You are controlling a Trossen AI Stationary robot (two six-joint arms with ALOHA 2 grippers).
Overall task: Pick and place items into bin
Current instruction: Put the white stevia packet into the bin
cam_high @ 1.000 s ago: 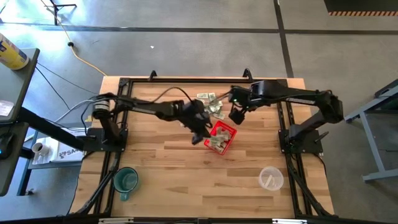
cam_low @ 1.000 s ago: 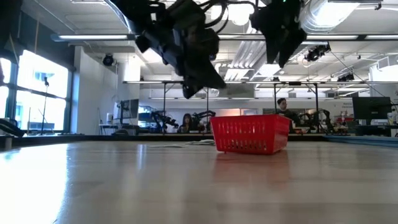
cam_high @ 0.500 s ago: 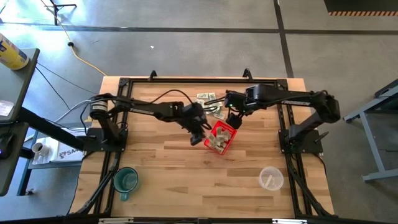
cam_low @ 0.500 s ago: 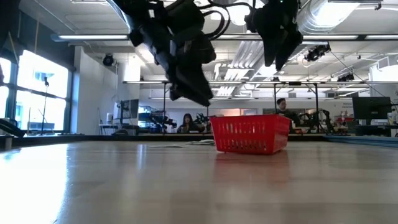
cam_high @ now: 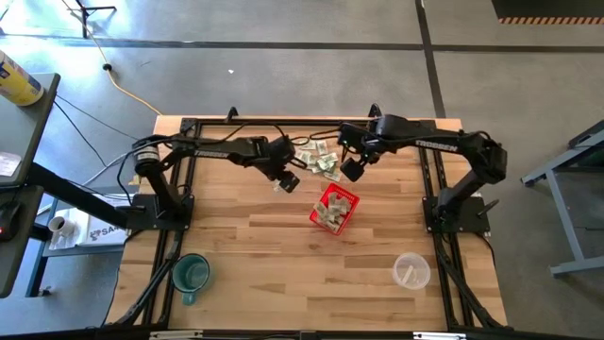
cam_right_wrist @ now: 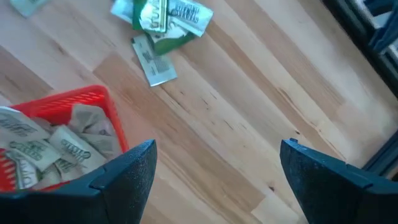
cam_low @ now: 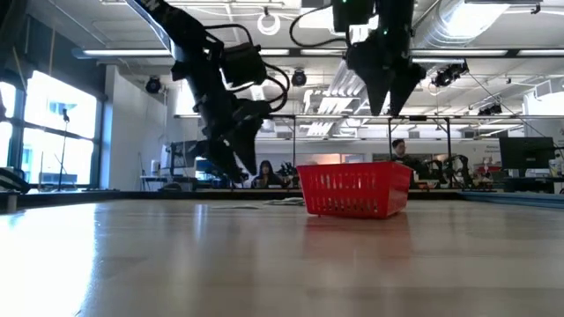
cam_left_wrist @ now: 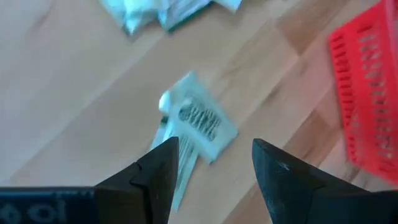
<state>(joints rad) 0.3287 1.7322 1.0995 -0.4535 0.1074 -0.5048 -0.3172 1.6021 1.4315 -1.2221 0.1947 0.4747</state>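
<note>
1. The left gripper [cam_left_wrist: 211, 168], its fingers spread and empty, hangs over a paper slip [cam_left_wrist: 198, 121] overlapping another left of the red basket; it should drop squarely and pinch the slip's middle.
2. The right gripper [cam_right_wrist: 214, 171], also spread and empty, hovers beside the red basket [cam_high: 334, 209] at mid-counter.
3. Count: one basket, several slips inside, a handful loose (too bunched to count exactly).

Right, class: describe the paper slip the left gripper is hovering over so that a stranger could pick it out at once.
Start at the red basket in the middle of the wooden table. Toward the table's left, the left gripper hangs open over a slip that overlaps another. Unlike the loose pile near the far edge, it lies alone and flat on bare wood.
</note>
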